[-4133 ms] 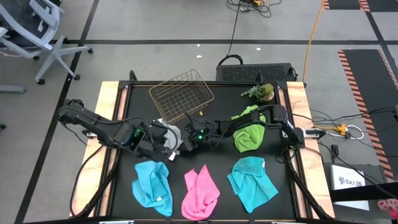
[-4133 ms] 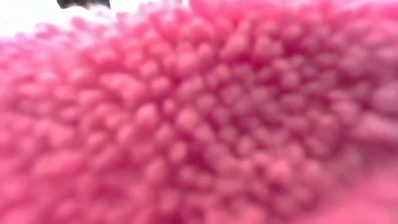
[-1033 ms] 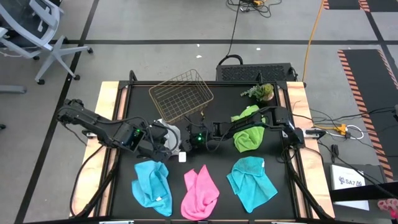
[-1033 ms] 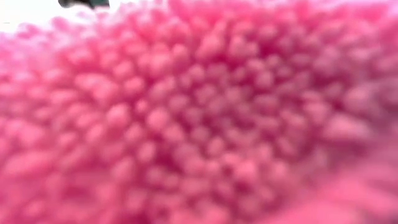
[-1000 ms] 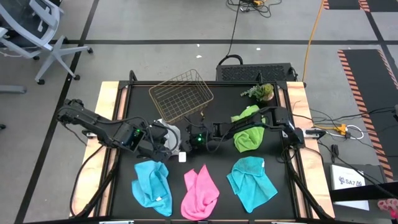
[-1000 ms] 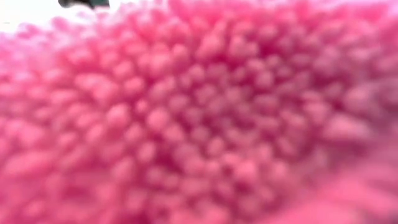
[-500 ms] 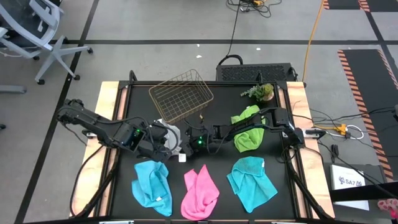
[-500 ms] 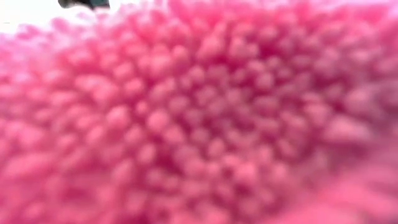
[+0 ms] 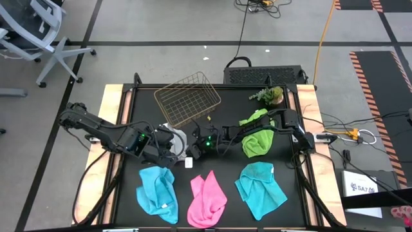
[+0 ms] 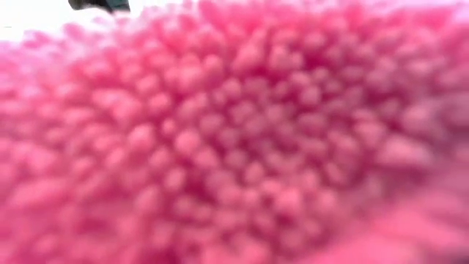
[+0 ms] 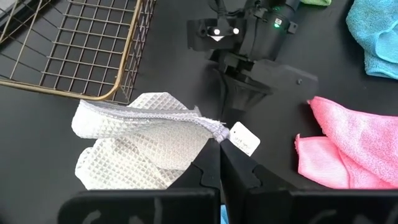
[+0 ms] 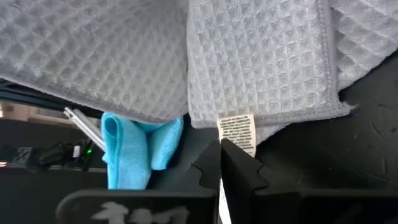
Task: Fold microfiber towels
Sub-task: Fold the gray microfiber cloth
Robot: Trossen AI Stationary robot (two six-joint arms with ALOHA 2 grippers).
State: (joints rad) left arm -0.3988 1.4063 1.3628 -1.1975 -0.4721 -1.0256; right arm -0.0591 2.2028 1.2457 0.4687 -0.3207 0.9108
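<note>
White towel [image 11: 140, 140] lies mid-worktop between both end effectors, left [image 11: 219, 163] clamped on its corner, right [image 12: 220, 163] clamped on its tagged edge.

You have little readable text here. The white-grey towel [image 12: 261, 62] carries a white care label [image 12: 236, 132] with lines of print too small to read. A white box [image 9: 362, 187] on the floor, right of the table, bears dark lettering you can't make out.
</note>
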